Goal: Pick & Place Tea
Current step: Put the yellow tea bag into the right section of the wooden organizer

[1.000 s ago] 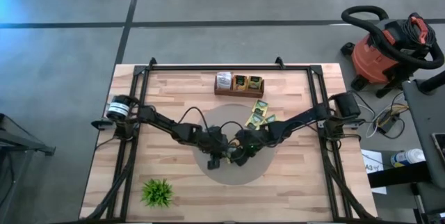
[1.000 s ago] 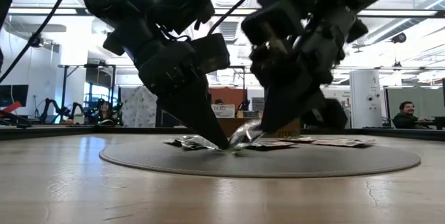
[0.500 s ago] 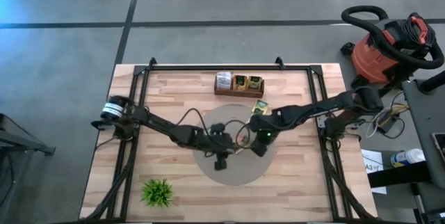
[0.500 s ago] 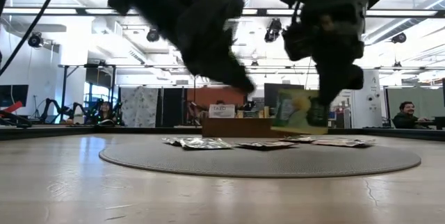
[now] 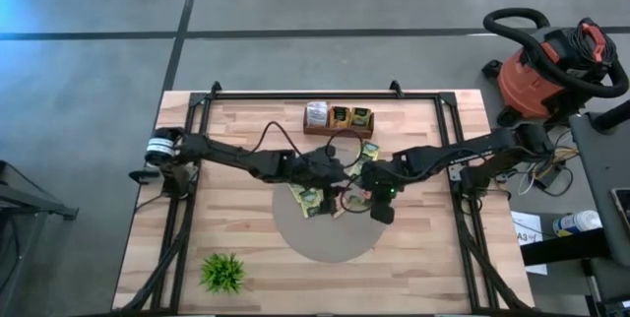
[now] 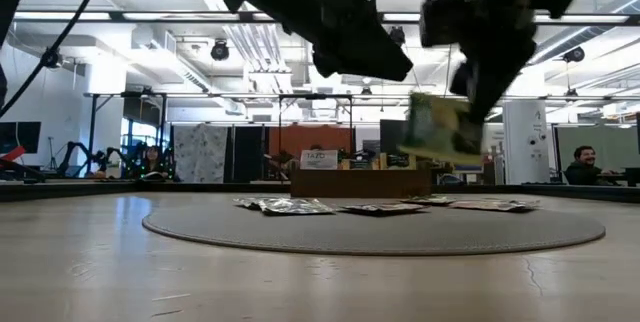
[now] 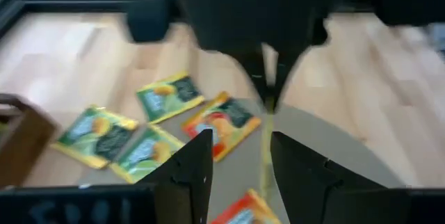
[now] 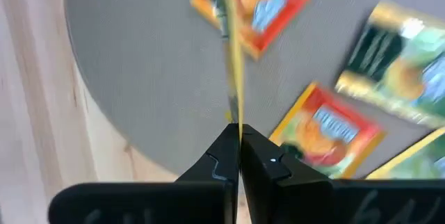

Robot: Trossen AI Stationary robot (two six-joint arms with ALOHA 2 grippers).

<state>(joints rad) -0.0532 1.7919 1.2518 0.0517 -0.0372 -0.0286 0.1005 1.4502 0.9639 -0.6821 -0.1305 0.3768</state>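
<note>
A yellow-green tea sachet (image 6: 440, 128) hangs high above the round grey mat (image 6: 300, 234), and my right gripper (image 6: 478, 90) is shut on it. Its own wrist view shows the sachet edge-on (image 8: 232, 57). My left gripper (image 7: 240, 161) is open and holds nothing; it is raised beside the right one (image 6: 385, 62), over the mat's far part (image 5: 330, 181). More tea lies flat: green sachets (image 7: 167, 97) and two orange ones (image 7: 222, 123) on the mat and on the wood beside it. My right gripper pinches the sachet's side edge (image 8: 235, 116) between its two fingertips. The fingers come from above, slanting down. The sachet sticks out sideways from them, a little tilted, lifted clear of the mat (image 6: 455, 112).
A wooden box (image 5: 340, 120) with sachets stands at the far middle of the table. A small green plant (image 5: 224, 272) sits near the front left. A red shop vacuum (image 5: 551, 66) stands off the table's right side. People sit in the room beyond (image 6: 582, 167).
Both grippers have risen from the mat. My right gripper has lifted the sachet clear, gone toward the table's right edge and rolled, so the sachet now sticks out to its side. My left gripper has gone up and toward the far edge.
</note>
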